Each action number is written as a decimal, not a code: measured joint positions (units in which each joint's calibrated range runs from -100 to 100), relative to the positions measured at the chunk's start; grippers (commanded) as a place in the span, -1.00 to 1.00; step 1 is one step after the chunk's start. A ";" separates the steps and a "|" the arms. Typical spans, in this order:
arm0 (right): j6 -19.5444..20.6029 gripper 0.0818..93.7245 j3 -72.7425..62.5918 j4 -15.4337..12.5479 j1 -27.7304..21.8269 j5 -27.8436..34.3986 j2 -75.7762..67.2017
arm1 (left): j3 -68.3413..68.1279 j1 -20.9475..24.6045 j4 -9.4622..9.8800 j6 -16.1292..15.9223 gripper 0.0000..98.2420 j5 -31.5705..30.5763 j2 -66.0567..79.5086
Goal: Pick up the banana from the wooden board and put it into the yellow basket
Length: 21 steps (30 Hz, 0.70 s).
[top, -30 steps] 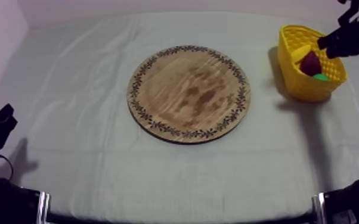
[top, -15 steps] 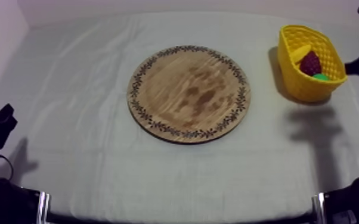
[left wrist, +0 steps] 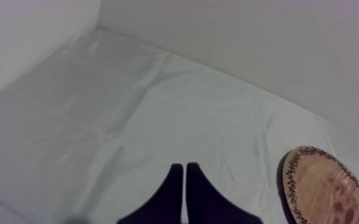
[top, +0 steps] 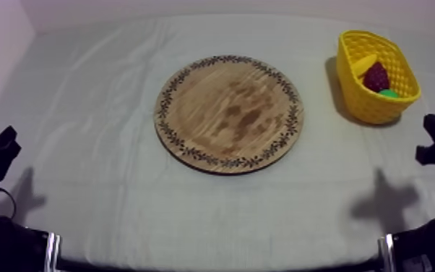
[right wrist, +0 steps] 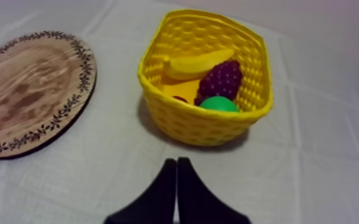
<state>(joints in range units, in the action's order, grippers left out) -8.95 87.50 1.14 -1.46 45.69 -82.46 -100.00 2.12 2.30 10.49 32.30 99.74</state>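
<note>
Since the right gripper [right wrist: 176, 161] has pulled back from over the woven yellow basket [top: 356, 103] to the table's right edge, the yellow toy banana [top: 363, 65] lies inside that basket.
On the grey-white cloth [top: 105, 108], the round wooden board with a leaf-patterned rim [top: 228, 113] sits mid-table, well apart from the basket. The right wrist view shows the banana by the far wall touching a purple bunch of grapes [right wrist: 220, 80], with a green toy fruit [right wrist: 219, 104] nearer. The left wrist view catches the board's rim beyond the left gripper [left wrist: 184, 167]. Both grippers' fingers are pressed together, holding nothing.
</note>
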 measured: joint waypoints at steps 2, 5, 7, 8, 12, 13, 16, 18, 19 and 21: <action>-0.04 -0.99 3.32 -1.14 -0.28 -2.14 -3.32 | 0.00 0.00 0.00 0.00 -1.00 0.00 0.00; 0.01 -0.99 8.12 -2.79 -1.05 -4.99 -6.67 | 0.00 0.00 0.00 0.00 -1.00 0.00 0.00; 0.78 -0.99 10.53 -3.53 -1.16 -6.64 -8.42 | 0.00 0.00 0.00 0.00 -1.00 0.00 0.00; 1.32 -0.99 11.32 -3.58 -0.98 -7.15 -9.04 | 0.00 0.00 0.00 0.00 -1.00 0.00 0.00; 2.69 -0.99 12.18 -2.65 0.24 -7.86 -12.01 | 0.00 0.00 0.00 0.00 -1.00 0.00 0.00; 2.65 -0.99 12.18 -2.65 0.28 -7.98 -12.52 | 0.00 0.00 0.00 0.00 -1.00 0.00 0.00; 1.15 -0.99 12.20 -2.53 -0.24 -7.89 -13.04 | 0.00 0.00 0.00 0.00 -1.00 0.00 0.00; -0.56 -0.99 12.26 -2.47 -0.85 -7.87 -13.11 | 0.00 0.00 0.00 0.00 -1.00 0.00 0.00; -1.35 -0.99 12.26 -2.47 -1.17 -7.87 -13.11 | 0.00 0.00 0.00 0.00 -1.00 0.00 0.00; -2.10 -0.99 12.26 -2.41 -1.62 -7.87 -13.11 | 0.00 0.00 0.00 0.00 -1.00 0.00 0.00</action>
<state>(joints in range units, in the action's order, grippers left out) -11.06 99.76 -1.27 -3.08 37.82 -95.57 -100.00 2.12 2.30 10.49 32.30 99.74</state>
